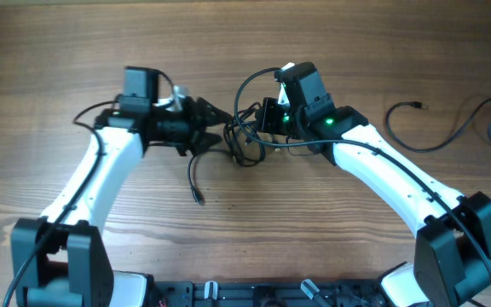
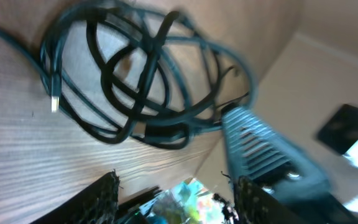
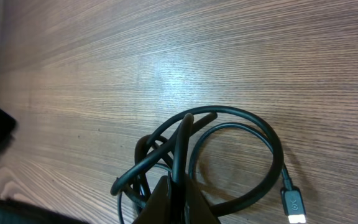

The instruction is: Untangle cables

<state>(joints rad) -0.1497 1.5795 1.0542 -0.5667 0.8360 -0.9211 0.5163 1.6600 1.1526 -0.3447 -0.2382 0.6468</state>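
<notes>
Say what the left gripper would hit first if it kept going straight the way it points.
The cable tangle, dead ahead of its open jaws; depth is hard to judge, but nothing seems nearer.

Bright even light, soft shadows, left wrist view blurred

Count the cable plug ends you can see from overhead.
At least 3. One plug end lies far right on the separate loose cable; another ends the strand trailing from the tangle toward the robot's base, and at least one more shows at the tangle by the right gripper. More may be hidden inside the tangle.
</notes>
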